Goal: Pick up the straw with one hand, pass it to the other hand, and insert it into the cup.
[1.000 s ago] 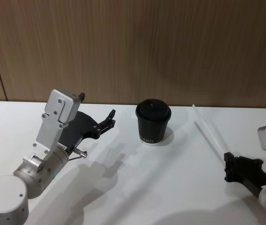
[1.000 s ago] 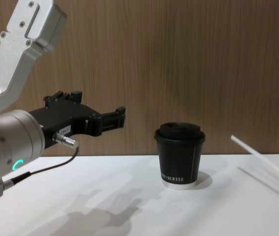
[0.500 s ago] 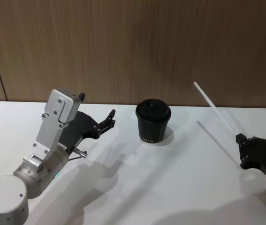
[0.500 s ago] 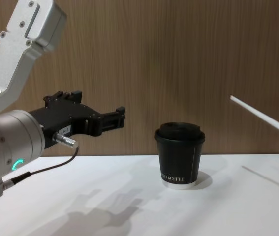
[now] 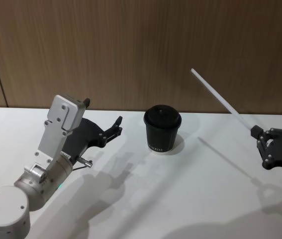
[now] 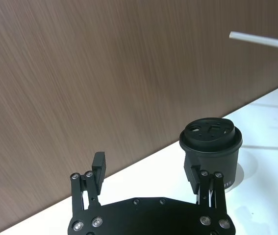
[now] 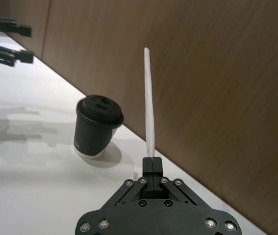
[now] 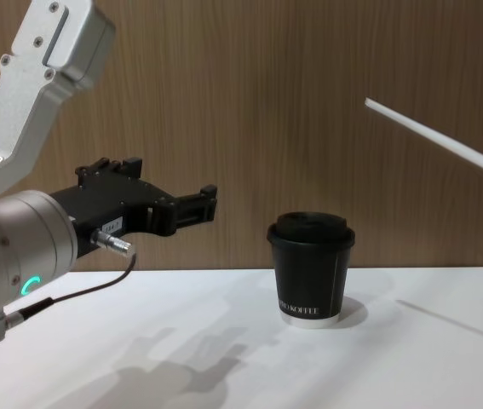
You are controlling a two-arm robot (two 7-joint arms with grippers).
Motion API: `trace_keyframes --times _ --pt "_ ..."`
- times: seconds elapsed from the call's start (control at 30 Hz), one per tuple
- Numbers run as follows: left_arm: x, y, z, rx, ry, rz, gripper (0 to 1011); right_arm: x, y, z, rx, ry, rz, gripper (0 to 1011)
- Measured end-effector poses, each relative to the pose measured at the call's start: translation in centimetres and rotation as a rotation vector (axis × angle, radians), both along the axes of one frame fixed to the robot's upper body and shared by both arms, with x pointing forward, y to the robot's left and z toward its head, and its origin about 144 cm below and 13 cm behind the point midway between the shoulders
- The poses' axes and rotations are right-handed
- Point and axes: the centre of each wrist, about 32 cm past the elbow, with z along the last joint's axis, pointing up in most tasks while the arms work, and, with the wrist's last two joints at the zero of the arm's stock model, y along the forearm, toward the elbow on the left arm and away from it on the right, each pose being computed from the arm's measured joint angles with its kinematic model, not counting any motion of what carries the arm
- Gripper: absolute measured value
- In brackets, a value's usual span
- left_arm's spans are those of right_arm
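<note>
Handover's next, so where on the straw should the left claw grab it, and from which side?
Take the straw by its free upper half, clear of the right claw pinching its lower end. It slants up toward the robot's left, so the open left claw could likely come in from that side, fingers across the shaft.

The head camera looks moderately down on the white bench [image 5: 180, 189] from above; the chest camera sits low, facing level across it toward the wooden wall [image 8: 224, 85]. The wrist cameras ride close behind the left tool [image 6: 151, 171] and right tool [image 7: 151, 165], looking forward. All four share the cup [image 5: 162, 128] and straw [image 5: 220, 97].
</note>
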Motion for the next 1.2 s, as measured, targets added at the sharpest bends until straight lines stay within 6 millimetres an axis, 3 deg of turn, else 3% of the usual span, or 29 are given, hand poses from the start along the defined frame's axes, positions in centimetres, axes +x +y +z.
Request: trace_keyframes --times 0.37,1.2 --pt "0.0 0.0 0.0 0.0 0.0 0.0 1003 0.7 -0.6 1.8 -0.012 -0.094 0.168 0" --pt "0.0 0.0 0.0 0.0 0.0 0.0 1003 1.1 2.6 2.5 0.04 -0.158 0.35 0"
